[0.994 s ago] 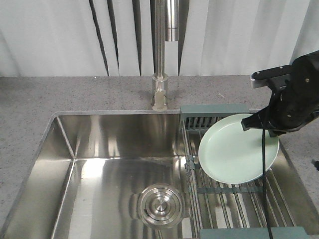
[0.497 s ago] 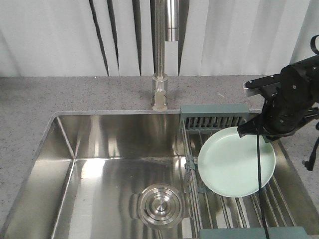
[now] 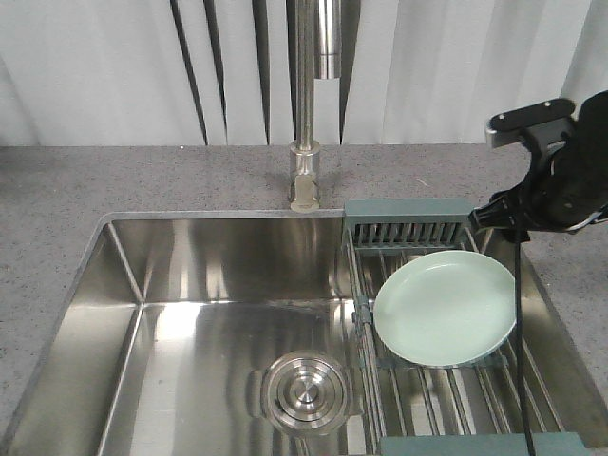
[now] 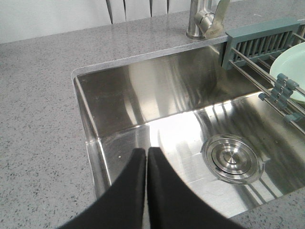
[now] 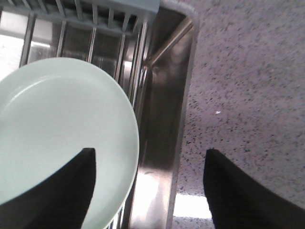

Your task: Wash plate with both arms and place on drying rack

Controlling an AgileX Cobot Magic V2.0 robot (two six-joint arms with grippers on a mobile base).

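- The right jaws are spread wide apart, and nothing is held between them.
- In the right wrist view, one jaw is seen over the plate (image 5: 62, 124) and the other over the speckled grey tabletop (image 5: 248, 71). No contact with the plate is shown.
- The left jaws are pressed together along their full length, and nothing is gripped.
- The left jaws are positioned over the near left edge of the sink (image 4: 157, 90) and pointed towards its basin.
- The plate (image 3: 445, 309) is laid face up on the wire bars of the drying rack (image 3: 408, 224). Its far edge is located near the rack's grey-green end piece.
- The drying rack is set across the right part of the sink (image 3: 218, 266), with its bars running from front to back.
- The right arm (image 3: 560, 171) is held above the far right corner of the rack, apart from the plate. A black cable (image 3: 520, 332) is hung from it past the plate's right edge.
- The round steel drain (image 3: 306, 391) is seated in the sink floor, just left of the rack.
- The faucet (image 3: 306, 104) is mounted on the tabletop (image 3: 142, 180) behind the sink, beside the rack's far left corner.
- In the left wrist view, only a part of the plate (image 4: 291, 67) is visible, at the right edge, behind the rack (image 4: 257, 40).
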